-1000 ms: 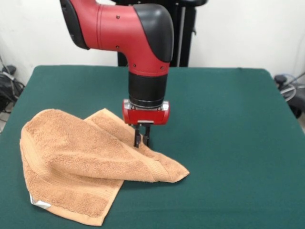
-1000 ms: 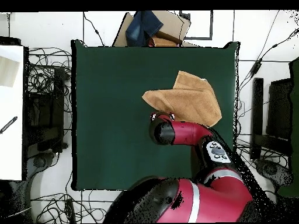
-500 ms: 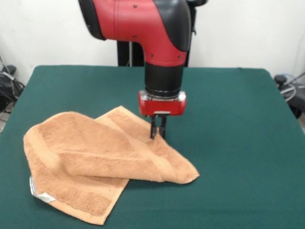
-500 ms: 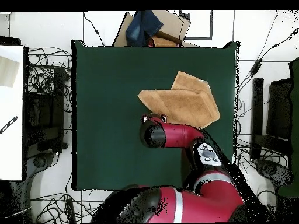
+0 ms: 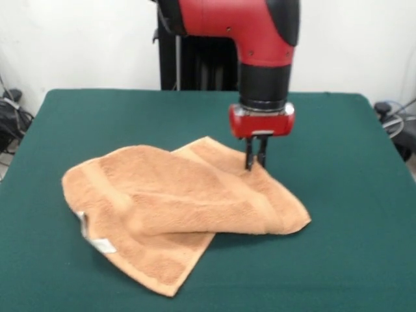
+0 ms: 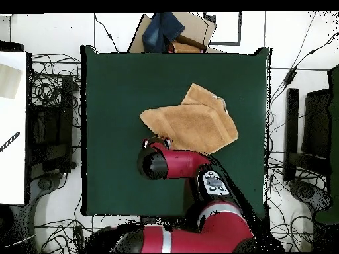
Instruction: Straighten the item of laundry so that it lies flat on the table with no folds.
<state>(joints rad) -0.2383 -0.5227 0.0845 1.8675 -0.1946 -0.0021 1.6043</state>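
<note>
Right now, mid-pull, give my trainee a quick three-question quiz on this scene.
1. True or false: the towel already lies flat in a single layer.
2. What does the gripper hold? A) the white label B) a fold of towel C) nothing
3. In the front view, the white label sits at the towel's ____ edge (picture left or right).

Key: 1 false, an upper layer is folded over a lower one. 2 B, the jaws are shut on the cloth near its far edge. 3 left.
</note>
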